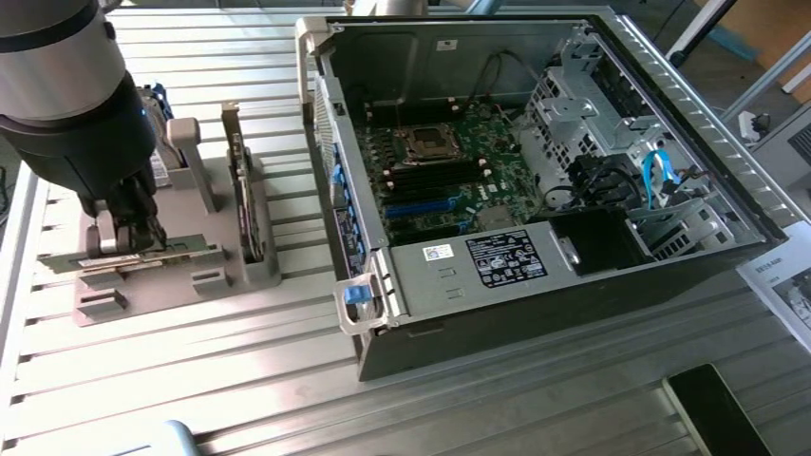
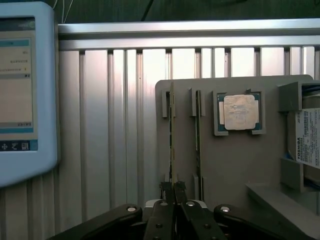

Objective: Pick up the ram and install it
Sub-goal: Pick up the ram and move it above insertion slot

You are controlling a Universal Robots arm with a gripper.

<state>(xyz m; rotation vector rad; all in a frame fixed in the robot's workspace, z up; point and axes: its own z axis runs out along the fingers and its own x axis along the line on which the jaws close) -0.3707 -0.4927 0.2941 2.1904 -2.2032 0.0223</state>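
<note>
The ram (image 1: 178, 250) is in gripper above holder (image 1: 203, 214); case (image 1: 533, 332) at the exterior view's right.

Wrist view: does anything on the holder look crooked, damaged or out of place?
Nothing stands out. One ram stick stands straight in its slot on the holder, the other is held in the gripper above the holder, and the processor sits square in its pocket.

free: table (image 1: 254, 323) between holder (image 1: 203, 258) and case (image 1: 419, 285) | obstacle: second ram (image 2: 198, 135) beside ram (image 2: 171, 130) in gripper (image 2: 173, 192)

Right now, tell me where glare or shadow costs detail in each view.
Exterior view: light washes out the table slats near the top, and the drive corner of the computer case sits in deep shadow. Wrist view: the table slats glare white, the processor has a reflective silver lid, and the gripper, shut on the ram, is dark.
</note>
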